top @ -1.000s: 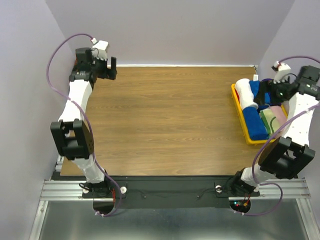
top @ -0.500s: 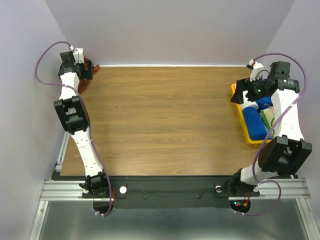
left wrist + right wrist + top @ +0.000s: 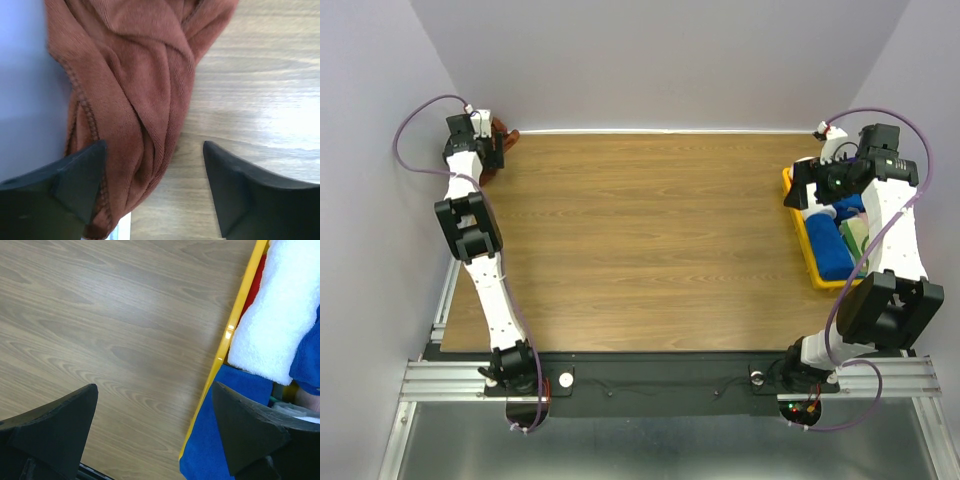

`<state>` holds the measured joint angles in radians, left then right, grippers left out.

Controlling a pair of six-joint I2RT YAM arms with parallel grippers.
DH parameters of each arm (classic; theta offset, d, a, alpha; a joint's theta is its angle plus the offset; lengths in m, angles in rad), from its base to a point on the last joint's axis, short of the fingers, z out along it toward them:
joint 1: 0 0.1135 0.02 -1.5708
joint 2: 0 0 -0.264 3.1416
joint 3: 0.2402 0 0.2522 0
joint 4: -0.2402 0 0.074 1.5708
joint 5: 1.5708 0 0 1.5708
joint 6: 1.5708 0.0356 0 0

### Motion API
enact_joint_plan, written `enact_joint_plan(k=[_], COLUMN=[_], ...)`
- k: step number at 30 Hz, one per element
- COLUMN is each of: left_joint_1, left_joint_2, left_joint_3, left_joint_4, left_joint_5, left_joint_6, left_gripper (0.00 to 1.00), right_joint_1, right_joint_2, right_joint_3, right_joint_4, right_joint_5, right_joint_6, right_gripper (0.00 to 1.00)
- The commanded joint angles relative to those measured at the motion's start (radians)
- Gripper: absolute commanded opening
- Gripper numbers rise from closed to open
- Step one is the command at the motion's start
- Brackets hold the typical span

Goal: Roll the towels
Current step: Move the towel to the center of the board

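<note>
You are at the pickup step: your left claw (image 3: 152, 155) hangs wide open and empty over the crumpled rust-brown towel (image 3: 135, 75), far left. Next, pinch a fold. Your right claw (image 3: 155, 395) is also open and empty.

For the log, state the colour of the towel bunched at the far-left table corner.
Plain rust-brown; the towel shows best in the left wrist view.

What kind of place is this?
Probably a robot lab bench: a left arm and right arm bolted to a metal rail, a wood-grain table boxed by plain walls, a yellow tray of rolled towels.
</note>
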<state>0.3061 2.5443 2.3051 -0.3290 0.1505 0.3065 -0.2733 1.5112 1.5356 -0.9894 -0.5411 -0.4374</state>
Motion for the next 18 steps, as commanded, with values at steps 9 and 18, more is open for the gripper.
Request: enact_joint_plan(k=[9, 18], left_joint_1=[0.018, -0.076], left_joint_2=[-0.012, -0.225], left_joint_3=[0.013, -0.191], left_joint_4=[0.005, -0.045], left_joint_5=[0.129, 0.182], left_joint_6=[0.060, 0.212], left_gripper=[0.16, 0.00], right_joint_1=[0.005, 0.006], right_joint_2=[-0.019, -0.008], right_joint_3=[0.014, 0.027], right_joint_4=[-0.023, -0.022], right_joint_5=[0.021, -0.023], right_joint_6=[0.017, 0.019], right_gripper=[1.00, 1.00])
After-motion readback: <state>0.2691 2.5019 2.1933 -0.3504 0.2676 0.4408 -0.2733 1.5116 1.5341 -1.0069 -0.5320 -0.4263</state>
